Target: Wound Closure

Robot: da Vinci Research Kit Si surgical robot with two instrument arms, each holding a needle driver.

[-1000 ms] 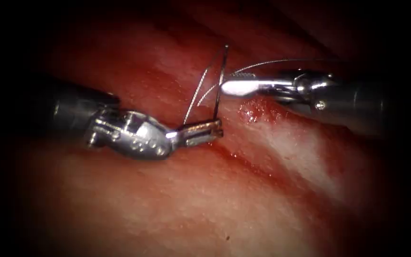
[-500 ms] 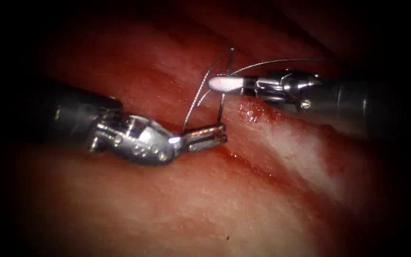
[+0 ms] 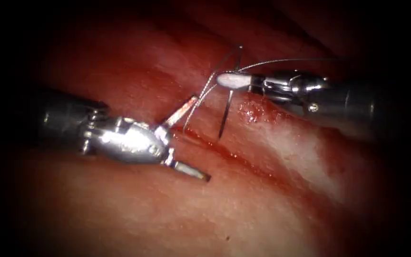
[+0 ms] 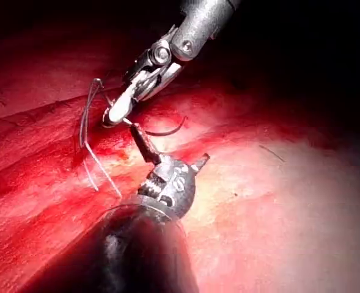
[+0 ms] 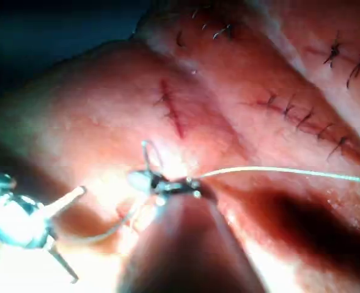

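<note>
the left tool (image 3: 179, 138) has let go of the needle (image 3: 226, 112) and its jaws now spread wide, empty, just left of the cut (image 3: 243, 159). the right tool (image 3: 231, 81) clamps the needle high on its curve, above the cut, its lower end by the tissue (image 3: 167, 214). thread (image 3: 281, 60) trails off past the right tool. a firm grip seems best.

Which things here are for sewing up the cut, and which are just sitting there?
For the sewing:
- right pincer, shut on the needle partway along its curve
- left pincer, open, holding nothing
- thread
- cut in the tissue

Just there:
- finished stitches
- red fluid
</note>
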